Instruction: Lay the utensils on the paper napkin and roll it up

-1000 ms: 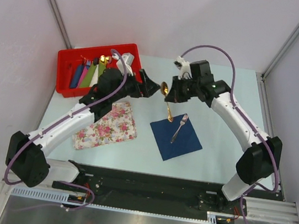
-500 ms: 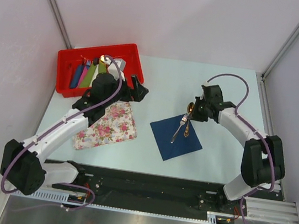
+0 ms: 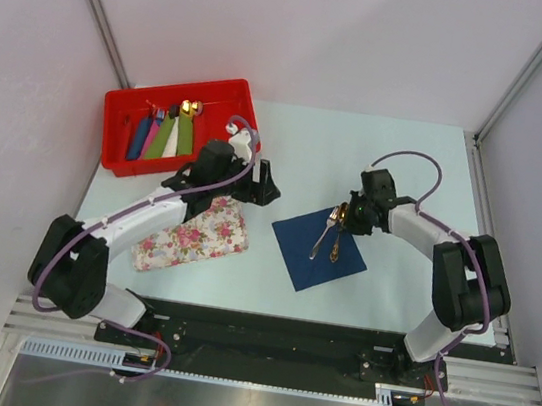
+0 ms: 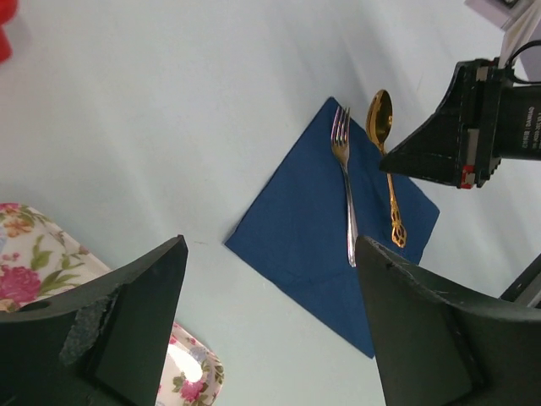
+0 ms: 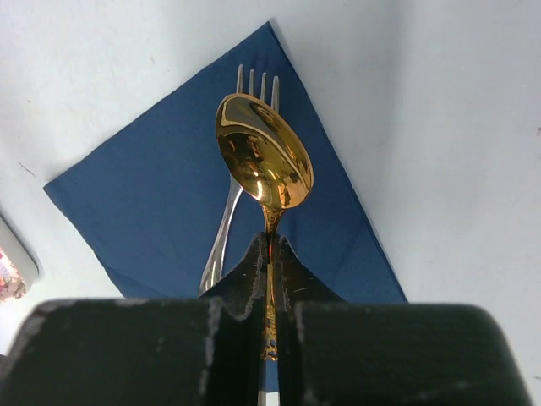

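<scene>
Pale blue-green table (image 3: 398,160) carries the navy paper napkin (image 3: 304,253), the fork (image 4: 347,186) lying flat on it. Bent low from the right, the right gripper (image 5: 269,254) pinches the gold spoon (image 5: 266,161) by its handle, just beside the fork over the napkin. Stretched over the flowered tray (image 3: 180,241), the left gripper (image 3: 264,184) points toward the napkin, jaws spread wide and empty.

Bare counter (image 3: 266,238) lies between the floral tray (image 3: 190,237) and the napkin (image 3: 300,248)'s left corner; the right pincer (image 3: 343,218), clamping the spoon (image 4: 379,114), blocks the napkin's far right edge.
</scene>
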